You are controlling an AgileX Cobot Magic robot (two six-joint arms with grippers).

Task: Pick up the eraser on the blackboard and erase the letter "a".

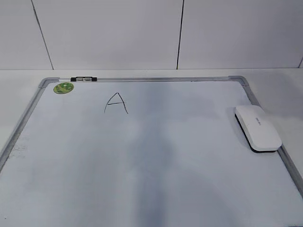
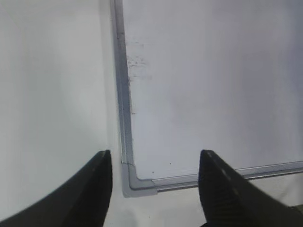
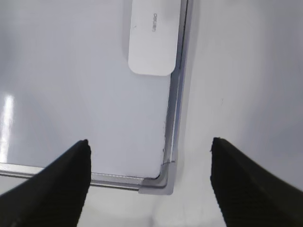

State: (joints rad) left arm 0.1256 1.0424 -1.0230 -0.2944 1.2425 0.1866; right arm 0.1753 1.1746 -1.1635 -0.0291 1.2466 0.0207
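Note:
The eraser [image 1: 258,127] is a white rounded block with a black underside. It lies on the right edge of the blackboard [image 1: 156,189], a white board in a grey frame. A pointed capital "A" [image 1: 116,102] is drawn at the upper left; no small cursive "a" shows. My left gripper [image 2: 155,161] is open and empty over the board's near left corner [image 2: 135,182]. My right gripper [image 3: 150,149] is open and empty over the near right corner [image 3: 163,182], with the eraser [image 3: 152,40] well ahead of it. Neither gripper shows in the exterior view.
A round green sticker [image 1: 63,87] and a small black-and-silver clip [image 1: 83,79] sit at the board's far left corner. Faint smudges [image 2: 137,61] mark the board's left edge. White table [image 1: 284,90] surrounds the board, and a white panelled wall stands behind.

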